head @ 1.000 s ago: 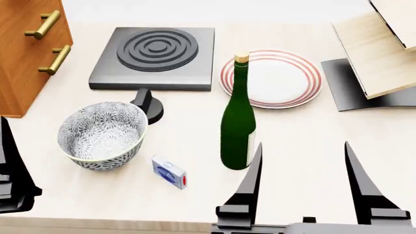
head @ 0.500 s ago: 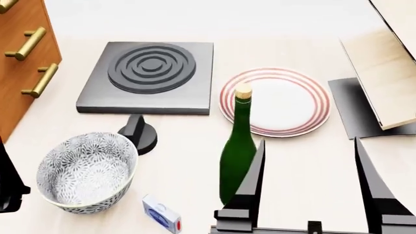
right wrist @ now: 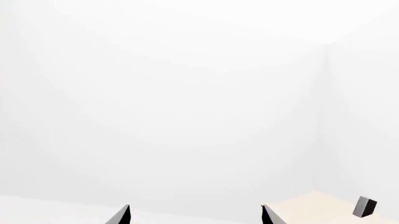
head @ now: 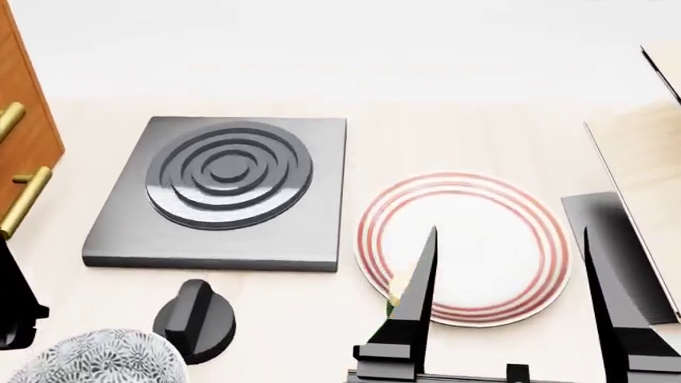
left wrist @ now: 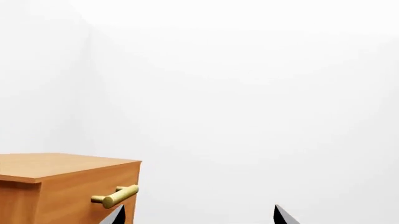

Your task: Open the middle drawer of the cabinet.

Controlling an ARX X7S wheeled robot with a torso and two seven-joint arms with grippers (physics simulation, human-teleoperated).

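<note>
Jaws of both grippers spread, near grainy boxy cabinet (left wrist: 68, 186) with brass bar handles

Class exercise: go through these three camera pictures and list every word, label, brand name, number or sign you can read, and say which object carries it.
There is no readable text in any view.
The square dark grey hob with raised rings has none.
The white plate with red rim rings has none.
The orange-brown wooden cabinet with brass bar handles has none.
The black round knob has none.
</note>
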